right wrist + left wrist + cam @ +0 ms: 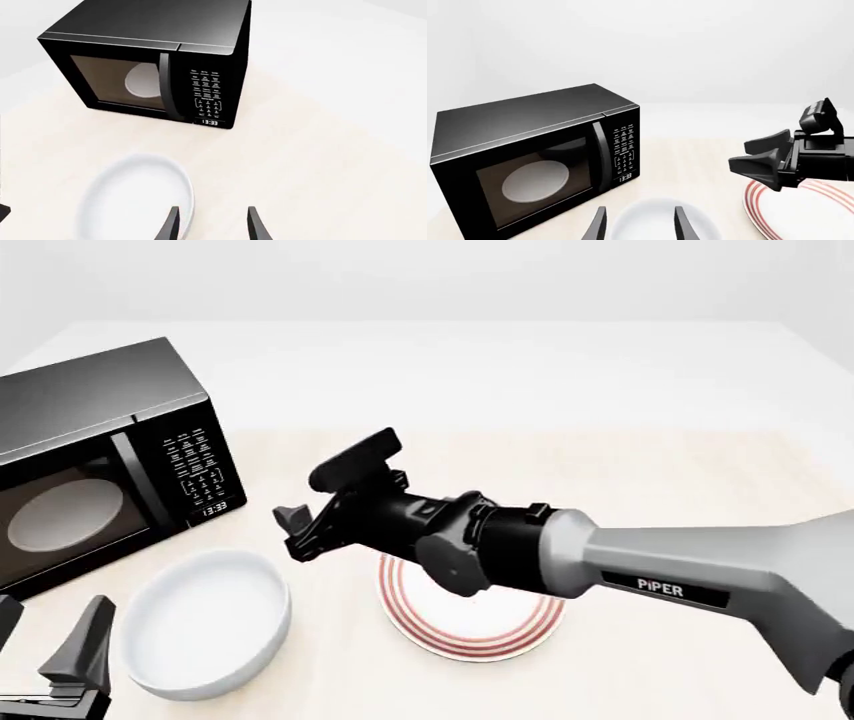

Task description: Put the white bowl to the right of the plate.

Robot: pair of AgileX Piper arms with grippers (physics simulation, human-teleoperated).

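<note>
White bowl [203, 622] sits on the table [667, 480] left of the plate [470, 625], so wrong side for the goal; needs to end up on the plate's right. Plate flat on the table near centre, red rings showing, partly hidden in front view by the right arm crossing above it. Black microwave [100, 455] at far left, door shut, pale turntable visible through the glass; just an obstacle behind the bowl. Right claw [327, 508] reaches leftward over the plate's far-left edge, fingers spread, holding nothing. Probably heading for the bowl's near-side rim, since carrying it rightward suits that arm's reach. Right wrist view puts the bowl's rim [143, 197] just beside the left fingertip [171, 225], slightly off to one side, not yet between the fingers; contact not evident. Left claw [47, 660] low at the near-left corner, just beside the bowl's left rim, fingers apart and empty; left wrist view shows the bowl [654, 222] between and beyond its fingertips. Looks parked, clear of the right arm's path. Likely next: align the right claw over the rim, descend, pinch.
</note>
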